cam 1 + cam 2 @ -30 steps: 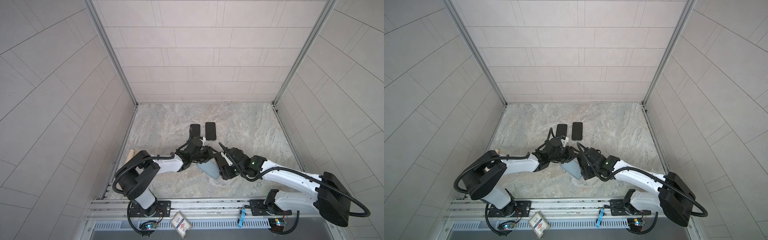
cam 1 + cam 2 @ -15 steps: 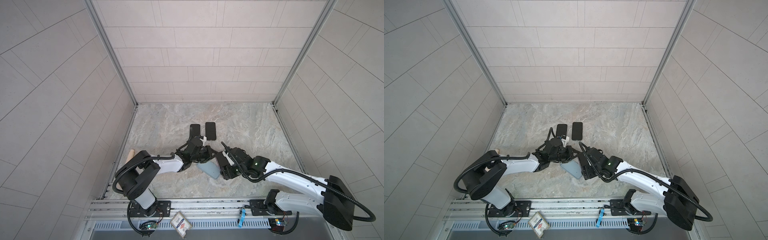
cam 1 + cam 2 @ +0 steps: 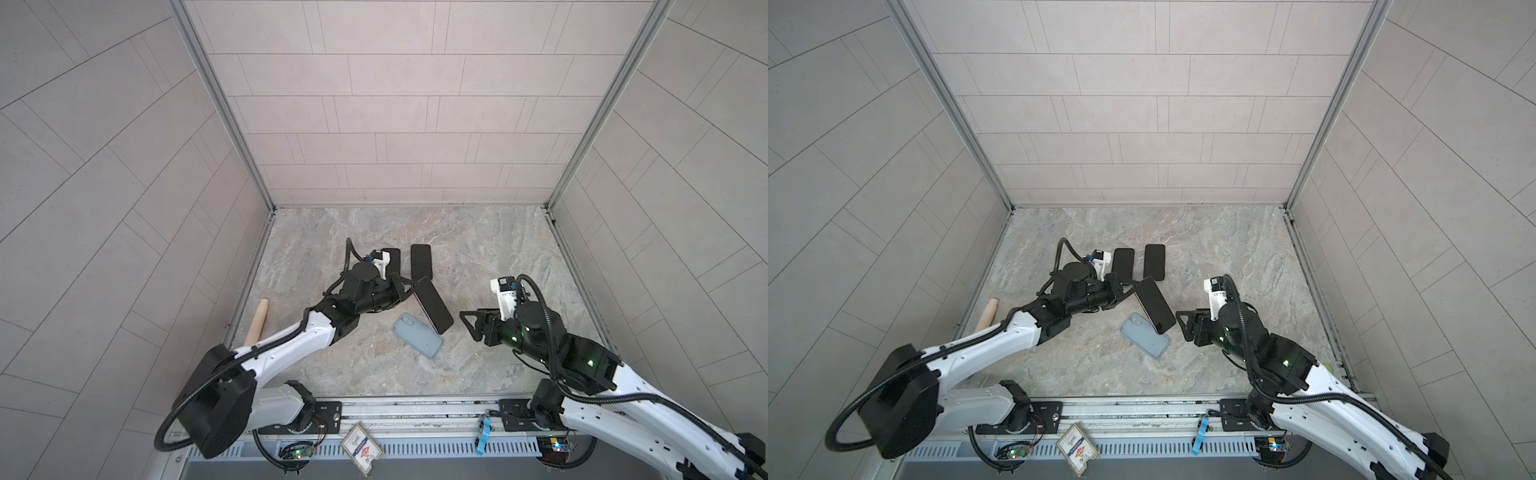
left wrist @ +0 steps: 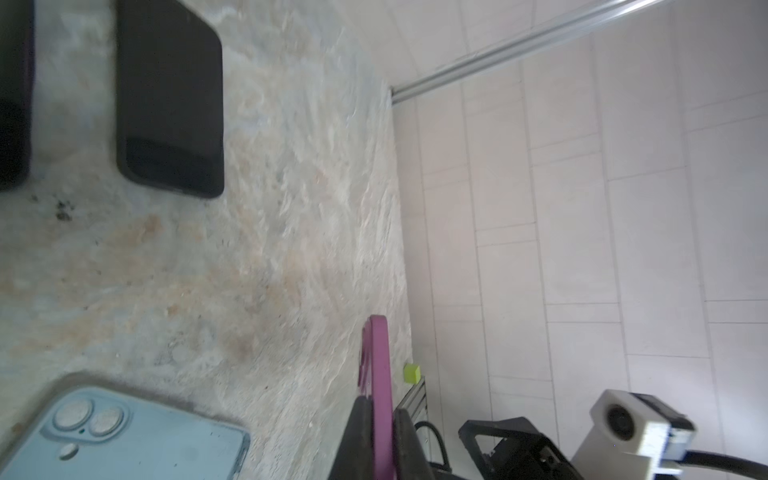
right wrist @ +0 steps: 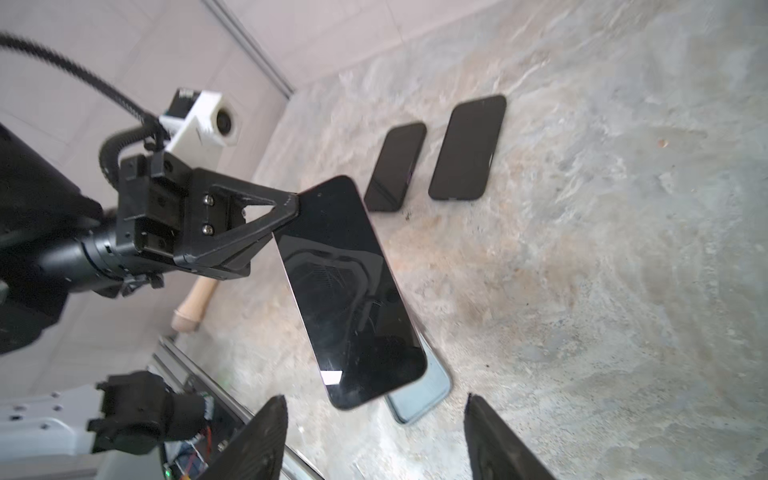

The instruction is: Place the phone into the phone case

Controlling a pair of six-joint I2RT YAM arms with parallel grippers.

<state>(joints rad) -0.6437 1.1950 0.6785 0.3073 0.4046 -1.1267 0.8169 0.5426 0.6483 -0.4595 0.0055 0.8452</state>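
Purple-edged phone point(image 3: 434, 305) is in the air, pinched at its far-left end by the left gripper point(image 3: 409, 286), whose jaws are pressed onto screen and back. The screen faces up and toward the right arm, with the gripped end high and the free end dipping toward the marbled table point(image 3: 498, 249). Under it, flat on the table, is the light-blue case point(image 3: 417, 343). Key relation: both long axes run the same diagonal, far-left to near-right, so they're roughly parallel. But the phone is offset to the far-right side of the case, and only its free corner overlaps the case's edge in both top views. Can't tell if that corner touches. Lenses show at the case's far-left corner in the left wrist view, so I'm not sure which face is up; worth checking before seating. Right gripper point(image 3: 471, 324) is just right of the phone's free end and apart from it, jaws spread wide with nothing between them. Left arm has the phone; right is nearer the free end and the case. My guess: left has to shift the phone sideways over the case and lower it, while right steadies.
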